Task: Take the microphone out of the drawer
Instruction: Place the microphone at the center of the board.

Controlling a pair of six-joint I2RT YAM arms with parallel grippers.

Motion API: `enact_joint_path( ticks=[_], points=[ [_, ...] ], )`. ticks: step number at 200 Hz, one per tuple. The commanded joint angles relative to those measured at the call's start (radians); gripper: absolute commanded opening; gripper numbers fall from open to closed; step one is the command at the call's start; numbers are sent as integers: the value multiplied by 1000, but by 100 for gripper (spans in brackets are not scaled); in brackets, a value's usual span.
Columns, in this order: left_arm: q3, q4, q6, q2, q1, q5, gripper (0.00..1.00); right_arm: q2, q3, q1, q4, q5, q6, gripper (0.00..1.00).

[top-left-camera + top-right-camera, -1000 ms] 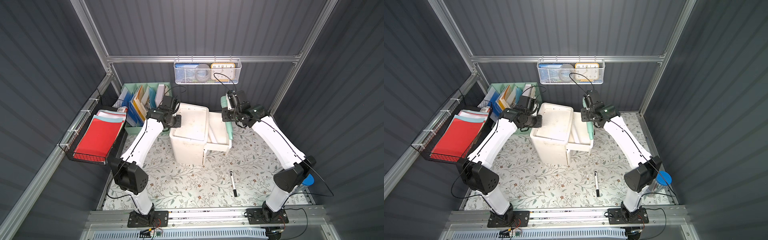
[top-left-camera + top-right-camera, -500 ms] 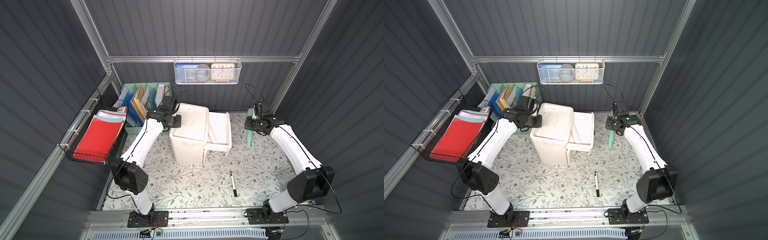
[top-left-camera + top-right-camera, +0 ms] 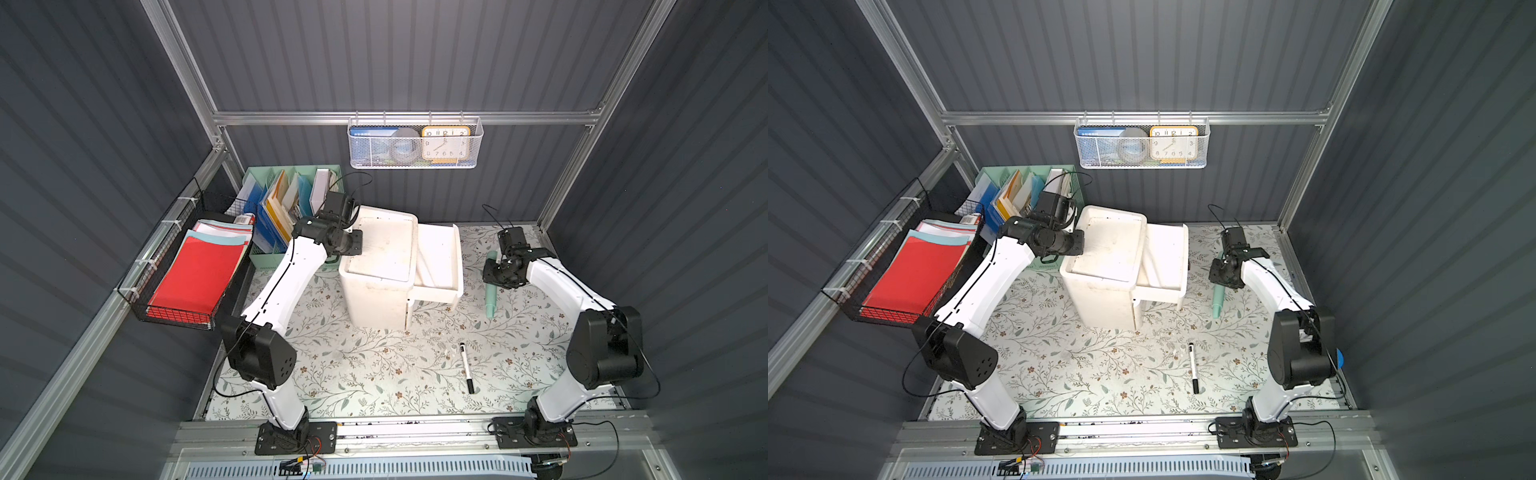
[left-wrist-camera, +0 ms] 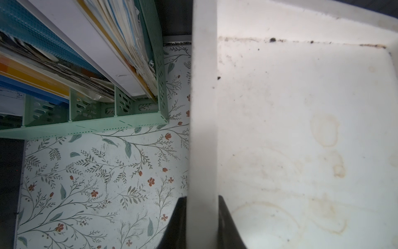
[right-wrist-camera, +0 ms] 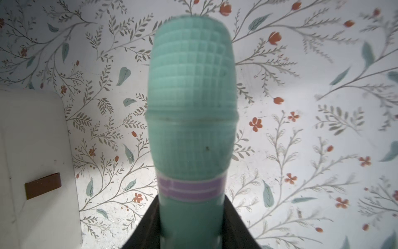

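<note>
The teal microphone (image 5: 191, 97), with a purple band, is outside the drawer. My right gripper (image 5: 192, 199) is shut on its handle. In both top views the microphone (image 3: 491, 297) (image 3: 1218, 301) sits low over the floral mat, right of the drawer, under my right gripper (image 3: 496, 276). I cannot tell whether it touches the mat. The white drawer (image 3: 440, 257) stands pulled out of the white cabinet (image 3: 380, 266), and nothing shows inside it. My left gripper (image 4: 201, 197) is shut on the cabinet's raised top rim (image 4: 203, 107), at the cabinet's left side (image 3: 347, 243).
A black-and-white marker (image 3: 466, 368) lies on the mat toward the front. A green file organiser (image 3: 286, 208) stands behind the left arm. A wire basket of red folders (image 3: 191, 270) hangs at the left wall. A mesh basket with a clock (image 3: 415, 143) hangs on the back wall.
My right arm has swung from over the drawer to the right and down, carrying the microphone out over the mat. The left arm has not moved.
</note>
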State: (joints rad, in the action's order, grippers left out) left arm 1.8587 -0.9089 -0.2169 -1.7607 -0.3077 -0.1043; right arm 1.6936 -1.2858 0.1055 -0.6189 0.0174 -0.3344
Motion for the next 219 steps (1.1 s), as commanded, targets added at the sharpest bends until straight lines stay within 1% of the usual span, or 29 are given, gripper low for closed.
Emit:
enact_joint_path(
  ticks=[1, 79, 108, 137, 166, 192, 219],
  points=[
    [1, 117, -77, 14, 24, 28, 3, 40, 20, 3, 80, 36, -23, 7],
    [-5, 125, -88, 23, 24, 43, 3, 188, 49, 32, 148, 30, -24, 8],
    [-12, 123, -91, 24, 24, 45, 3, 218, 65, 36, 159, 32, -37, 8],
    [-18, 124, -88, 30, 24, 40, 3, 244, 71, 41, 160, 37, -48, 11],
    [-19, 125, -90, 30, 24, 40, 4, 253, 72, 46, 157, 39, -58, 19],
    [-18, 128, -93, 28, 24, 41, 4, 256, 65, 46, 148, 41, -59, 31],
    [-18, 128, -92, 29, 24, 41, 4, 252, 68, 46, 147, 49, -64, 37]
  ],
)
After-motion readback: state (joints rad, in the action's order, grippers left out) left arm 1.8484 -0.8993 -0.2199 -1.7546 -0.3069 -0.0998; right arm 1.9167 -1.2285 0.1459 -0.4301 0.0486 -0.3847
